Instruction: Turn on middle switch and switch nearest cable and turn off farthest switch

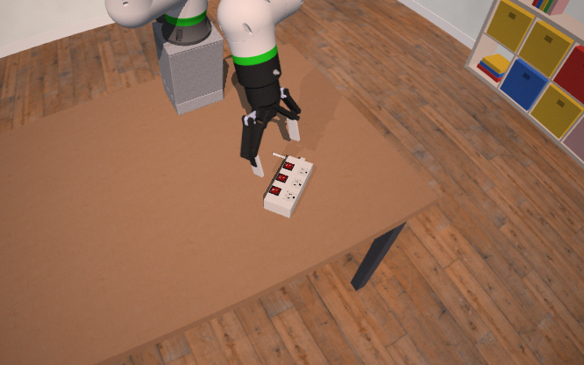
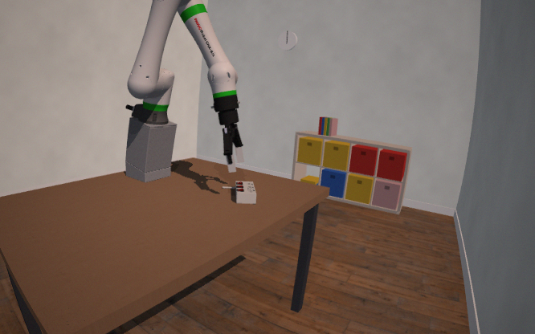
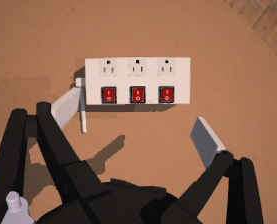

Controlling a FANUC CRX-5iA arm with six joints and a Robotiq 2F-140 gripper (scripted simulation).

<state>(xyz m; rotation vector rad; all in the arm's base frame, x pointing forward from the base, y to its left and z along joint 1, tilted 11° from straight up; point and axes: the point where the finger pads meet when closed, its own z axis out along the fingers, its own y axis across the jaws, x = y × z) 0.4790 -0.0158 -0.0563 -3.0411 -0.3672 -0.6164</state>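
A white power strip (image 1: 288, 184) lies face up on the brown table, with three red rocker switches (image 1: 281, 178) in a row beside three sockets. A short white cable stub (image 1: 279, 155) sticks out of its far end. In the wrist view the strip (image 3: 137, 80) lies ahead of the fingers, with the cable stub (image 3: 81, 103) at its left end and the switches (image 3: 137, 94) along its near side. I cannot tell which switches are on. My gripper (image 1: 274, 150) hangs above the table just behind the strip's cable end, open and empty. It also shows in the exterior view (image 2: 234, 161).
The robot's grey base block (image 1: 190, 72) stands at the back of the table. The table's right edge (image 1: 421, 181) runs close to the strip. A shelf with coloured bins (image 1: 552, 72) stands on the floor at the right.
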